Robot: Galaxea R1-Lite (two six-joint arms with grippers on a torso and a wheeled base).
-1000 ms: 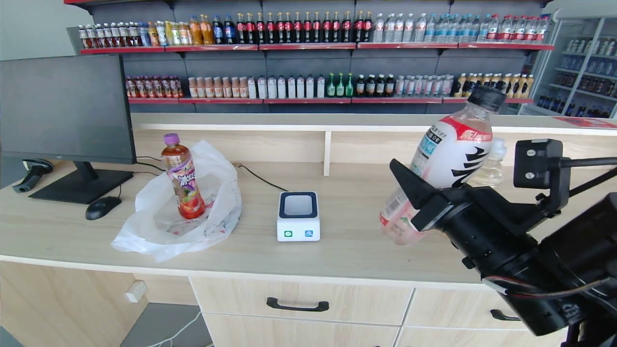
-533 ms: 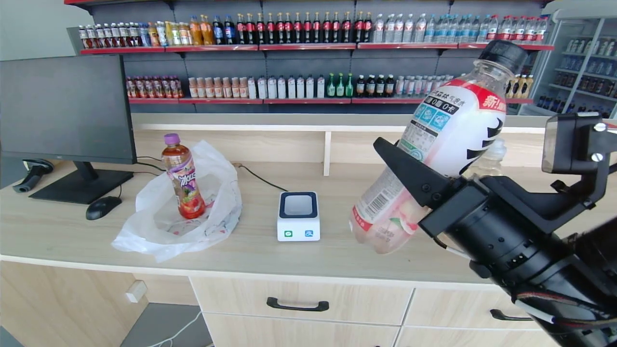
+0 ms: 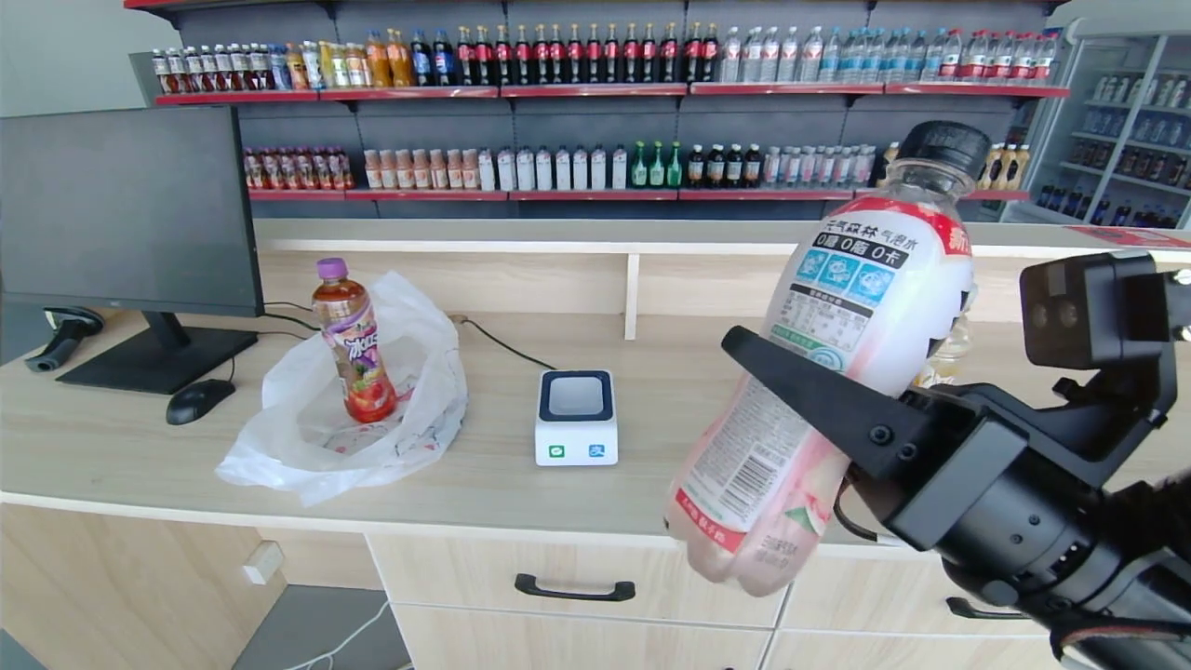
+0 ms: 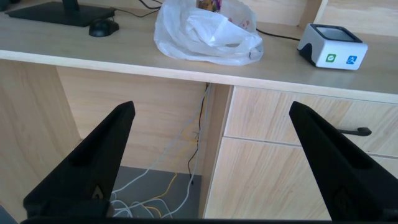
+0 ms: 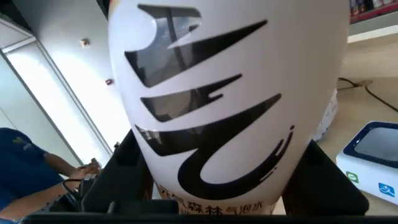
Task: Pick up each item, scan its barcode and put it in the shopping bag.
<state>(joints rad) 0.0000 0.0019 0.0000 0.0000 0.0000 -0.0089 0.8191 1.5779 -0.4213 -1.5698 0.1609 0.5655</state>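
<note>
My right gripper (image 3: 828, 395) is shut on a white-labelled drink bottle (image 3: 865, 279) with a black cap. It holds the bottle tilted in the air at the counter's front right, base over the front edge. The label's barcode side faces left and forward. The same bottle (image 5: 217, 112) looms close in the right wrist view. The white barcode scanner (image 3: 576, 416) sits mid-counter, left of the bottle. A white plastic shopping bag (image 3: 307, 437) lies further left with a purple-capped tea bottle (image 3: 354, 340) upright in it. My left gripper (image 4: 211, 168) hangs open below the counter edge.
A monitor (image 3: 126, 214), a mouse (image 3: 197, 400) and a handheld scanner (image 3: 56, 340) occupy the counter's left end. A clear bottle (image 3: 942, 361) stands behind the held one. Stocked drink shelves (image 3: 595, 90) line the back wall. Drawers with black handles (image 3: 574, 588) run under the counter.
My right gripper has brought the held bottle nearer toward the counter's front edge. The bottle has turned, so its barcode now shows.
</note>
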